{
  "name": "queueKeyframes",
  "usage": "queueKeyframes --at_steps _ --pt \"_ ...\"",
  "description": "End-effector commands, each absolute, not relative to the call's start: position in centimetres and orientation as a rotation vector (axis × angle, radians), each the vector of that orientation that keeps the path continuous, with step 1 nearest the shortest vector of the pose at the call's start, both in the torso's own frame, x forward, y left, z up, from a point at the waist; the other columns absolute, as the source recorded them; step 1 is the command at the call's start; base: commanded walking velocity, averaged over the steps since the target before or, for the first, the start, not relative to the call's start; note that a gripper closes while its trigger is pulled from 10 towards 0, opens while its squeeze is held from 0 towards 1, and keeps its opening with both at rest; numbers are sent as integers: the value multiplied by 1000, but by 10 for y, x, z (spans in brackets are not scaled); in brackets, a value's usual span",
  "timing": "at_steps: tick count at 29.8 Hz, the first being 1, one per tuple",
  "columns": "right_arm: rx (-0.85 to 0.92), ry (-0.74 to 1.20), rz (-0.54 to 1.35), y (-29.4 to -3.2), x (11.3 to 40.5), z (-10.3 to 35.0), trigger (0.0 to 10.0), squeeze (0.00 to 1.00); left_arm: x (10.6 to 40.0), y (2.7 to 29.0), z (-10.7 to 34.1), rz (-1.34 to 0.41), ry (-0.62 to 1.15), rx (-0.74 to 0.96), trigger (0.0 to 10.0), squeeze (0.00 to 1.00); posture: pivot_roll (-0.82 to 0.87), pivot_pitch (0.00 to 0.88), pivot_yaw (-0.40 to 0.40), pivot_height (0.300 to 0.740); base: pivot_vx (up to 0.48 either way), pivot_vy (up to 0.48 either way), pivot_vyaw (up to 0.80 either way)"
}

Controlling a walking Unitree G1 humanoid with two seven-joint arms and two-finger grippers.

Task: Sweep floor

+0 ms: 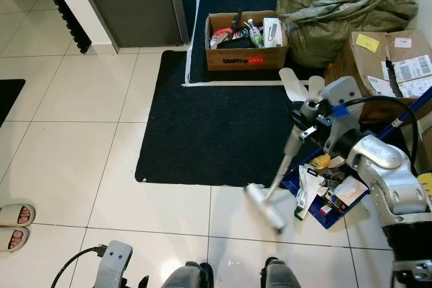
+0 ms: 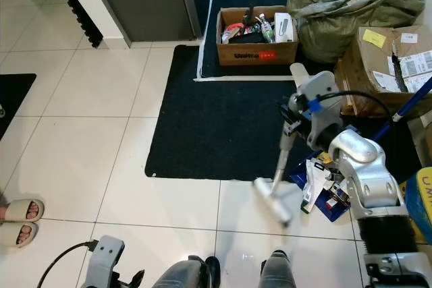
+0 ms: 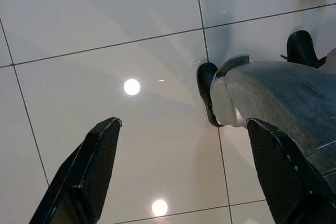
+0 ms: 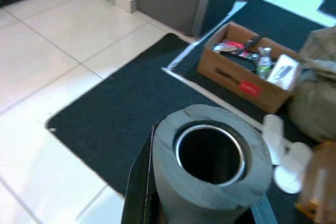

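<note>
Head cams look down; both eyes share black mat (image 1: 216, 123).

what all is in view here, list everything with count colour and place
broom: one, grey-white, head on the tile just off the mat's near edge, handle slanting up to the right gripper
mat: one, black, middle of the floor
cardboard box: one, brown, filled with small items, beyond the mat
sack: one, olive green, right of that box
another cardboard box: one, brown with labels, far right
dustpan: one, blue, holding litter, right of the broom head
slippers: two, beige, left edge of the tile floor
left gripper: fingers open, low over bare tile
right gripper: shut on the broom handle
</note>
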State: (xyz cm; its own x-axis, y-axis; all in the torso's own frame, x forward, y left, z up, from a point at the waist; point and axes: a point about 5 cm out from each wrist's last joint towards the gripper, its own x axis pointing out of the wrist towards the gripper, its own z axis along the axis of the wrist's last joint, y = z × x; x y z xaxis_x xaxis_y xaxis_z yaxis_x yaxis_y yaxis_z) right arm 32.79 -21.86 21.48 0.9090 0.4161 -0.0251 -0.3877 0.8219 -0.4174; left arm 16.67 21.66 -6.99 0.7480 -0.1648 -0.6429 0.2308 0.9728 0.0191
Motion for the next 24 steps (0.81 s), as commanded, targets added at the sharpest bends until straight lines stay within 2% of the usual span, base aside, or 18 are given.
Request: queueKeyframes --at_steps 1,10,15,24 --pt "-450 -108 427 -216 326 217 10000 0 150 222 -77 -196 757 91 10000 0 -48 320 105 740 0 0 0" --pt "-551 -67 400 -220 327 210 10000 0 150 222 -77 -193 758 91 10000 0 -45 318 105 740 0 0 0" --pt "-515 -216 359 -217 329 229 10000 0 149 223 -78 -194 764 92 10000 0 -48 317 107 740 0 0 0" --pt "-505 -285 338 -212 329 235 10000 0 149 221 -78 -198 766 91 10000 0 -46 312 106 740 0 0 0"
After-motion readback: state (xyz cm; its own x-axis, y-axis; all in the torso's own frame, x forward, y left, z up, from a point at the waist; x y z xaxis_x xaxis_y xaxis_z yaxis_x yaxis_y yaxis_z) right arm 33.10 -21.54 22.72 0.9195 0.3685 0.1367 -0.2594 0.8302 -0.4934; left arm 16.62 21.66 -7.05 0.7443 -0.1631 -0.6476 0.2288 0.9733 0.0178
